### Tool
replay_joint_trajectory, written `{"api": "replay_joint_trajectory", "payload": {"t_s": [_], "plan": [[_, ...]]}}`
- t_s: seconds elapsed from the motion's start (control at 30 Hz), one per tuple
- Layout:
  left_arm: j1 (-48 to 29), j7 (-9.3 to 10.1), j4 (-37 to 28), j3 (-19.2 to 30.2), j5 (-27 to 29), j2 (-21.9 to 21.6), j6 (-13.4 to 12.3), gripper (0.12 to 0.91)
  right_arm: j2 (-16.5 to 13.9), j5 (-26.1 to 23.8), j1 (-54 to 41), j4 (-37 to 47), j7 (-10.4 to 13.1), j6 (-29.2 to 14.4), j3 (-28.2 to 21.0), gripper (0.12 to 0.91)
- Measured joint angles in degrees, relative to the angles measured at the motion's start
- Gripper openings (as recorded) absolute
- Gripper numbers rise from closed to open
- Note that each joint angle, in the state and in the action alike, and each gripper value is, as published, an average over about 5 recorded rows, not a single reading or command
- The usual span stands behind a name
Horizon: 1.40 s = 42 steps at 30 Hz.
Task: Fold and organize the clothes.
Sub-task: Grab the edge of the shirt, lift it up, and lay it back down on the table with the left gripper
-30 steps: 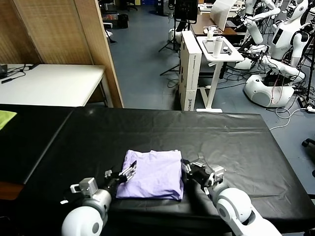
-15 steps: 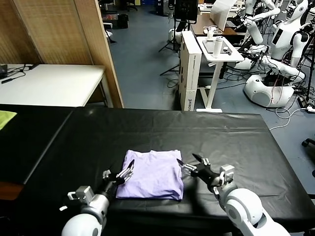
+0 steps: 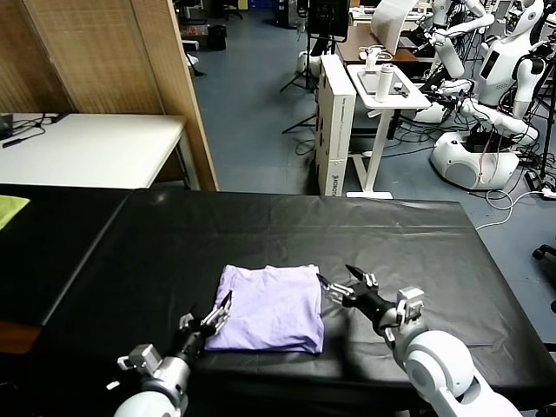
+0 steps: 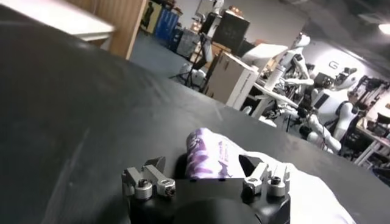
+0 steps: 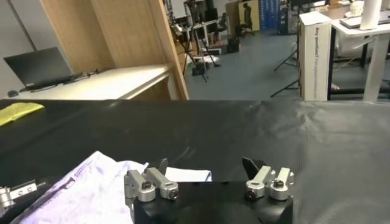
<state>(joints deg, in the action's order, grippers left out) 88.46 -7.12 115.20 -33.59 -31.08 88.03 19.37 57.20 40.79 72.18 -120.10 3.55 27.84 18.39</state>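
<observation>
1. The black table (image 3: 417, 243) carries the shirt (image 3: 269, 306), folded into a flat square near the table's front edge;
2. The right gripper (image 3: 343, 287) sits just right of the shirt, fingers apart, holding nothing;
3. The left gripper (image 3: 211, 317) sits at the shirt's front left corner, fingers apart, empty.

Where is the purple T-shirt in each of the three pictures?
Head view: the T-shirt lies folded on the black table, low and centre, between the two grippers.
Left wrist view: low and centre, just past the left gripper, printed side showing.
Right wrist view: lower left corner, beside the right gripper.
Shared landmark: the black table.
</observation>
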Motion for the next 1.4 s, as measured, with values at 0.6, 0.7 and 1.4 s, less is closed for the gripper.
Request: {"api": "replay_joint_trajectory", "payload": {"t_s": [0.6, 0.7, 1.4], "plan": [[-0.9, -0.56, -2.0, -0.6, -8.7, 0.2, 1.3, 0.907, 0.1, -1.2, 0.6, -0.3, 0.0, 0.2, 0.0, 0.907], [-1.1, -0.66, -2.3, -0.8, -10.1, 0.2, 1.7, 0.907, 0.1, -1.3, 0.7, -0.3, 0.0, 0.2, 0.0, 0.907], [-1.5, -0.59, -3.0, -1.4, -13.2, 0.4, 2.6, 0.386, 0.9, -2.6, 0.7, 0.2, -0.1, 0.1, -0.4, 0.907]]}}
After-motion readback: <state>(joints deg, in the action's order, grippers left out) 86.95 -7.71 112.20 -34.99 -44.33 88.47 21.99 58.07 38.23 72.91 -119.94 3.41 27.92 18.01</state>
